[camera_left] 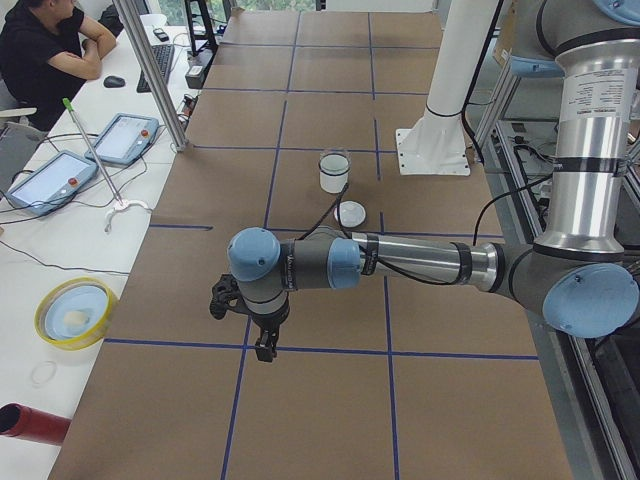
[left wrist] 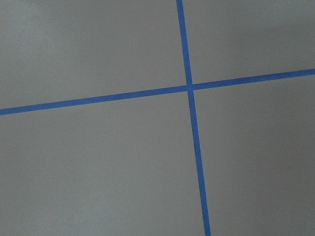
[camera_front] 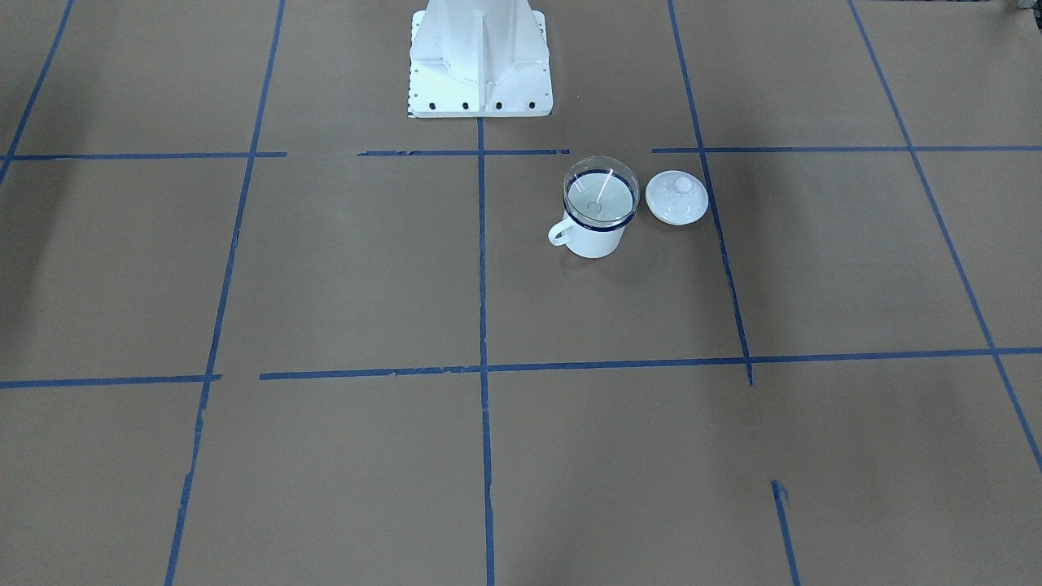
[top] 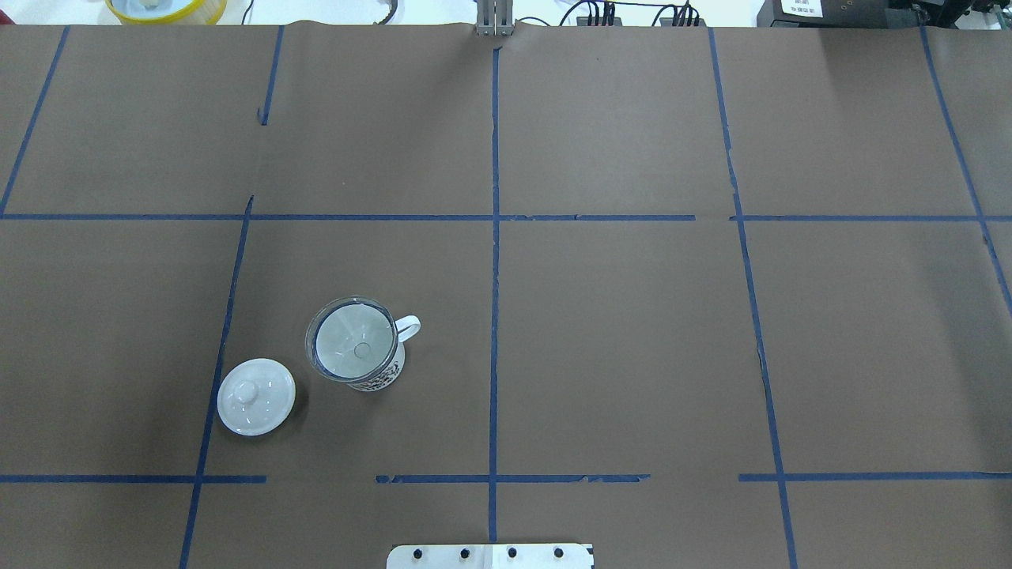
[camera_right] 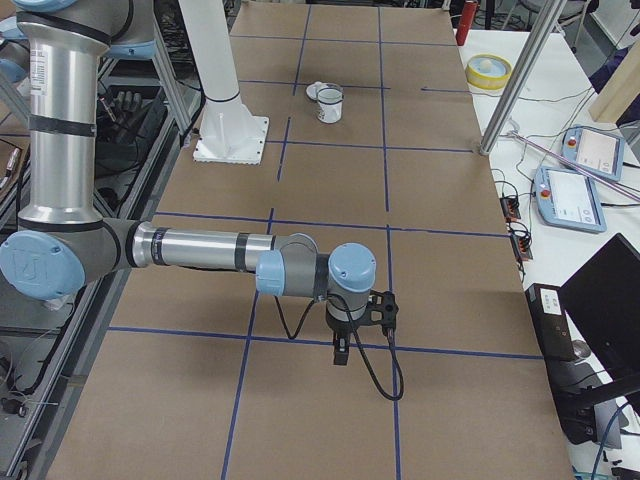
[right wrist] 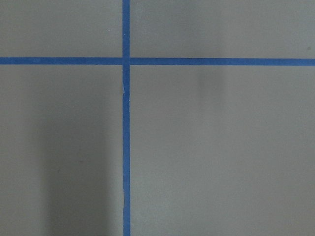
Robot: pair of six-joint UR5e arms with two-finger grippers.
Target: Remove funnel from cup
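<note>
Funnel seated in the cup - both grippers well apart from it

The left gripper and right gripper hang pointing down above the table, near its blue tape lines, touching nothing. They show only in the side views, so I cannot tell how wide either stands. The clear funnel sits upright in the white cup, its wide mouth above the dark blue rim - on the robot's left half, near the base. A white knobbed lid lies just beside the cup.
</note>
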